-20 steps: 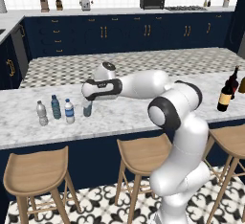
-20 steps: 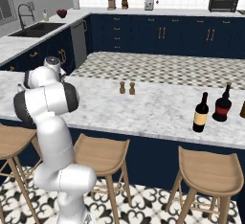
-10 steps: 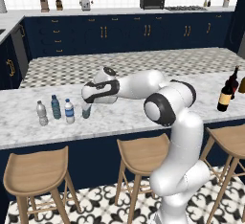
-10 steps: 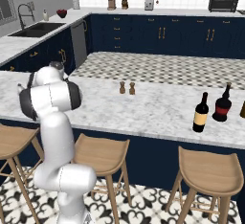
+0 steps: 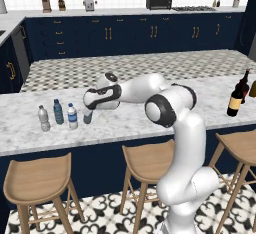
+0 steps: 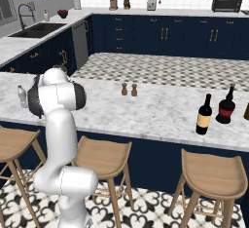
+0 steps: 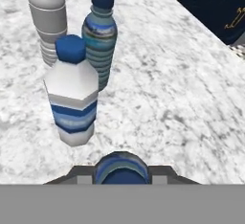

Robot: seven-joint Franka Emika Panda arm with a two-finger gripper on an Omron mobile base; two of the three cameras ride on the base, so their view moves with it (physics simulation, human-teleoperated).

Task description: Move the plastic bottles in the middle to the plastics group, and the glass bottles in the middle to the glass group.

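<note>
The tool is clamping a teal-blue bottle, hiding its body and showing its blue cap. It is standing on the desk beside the row of plastic bottles

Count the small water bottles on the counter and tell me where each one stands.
4. Three stand free in a row: the grey bottle at the far end, the teal bottle in the middle, the white-label bottle nearest the arm. The fourth bottle sits in the tool beside them.
</note>
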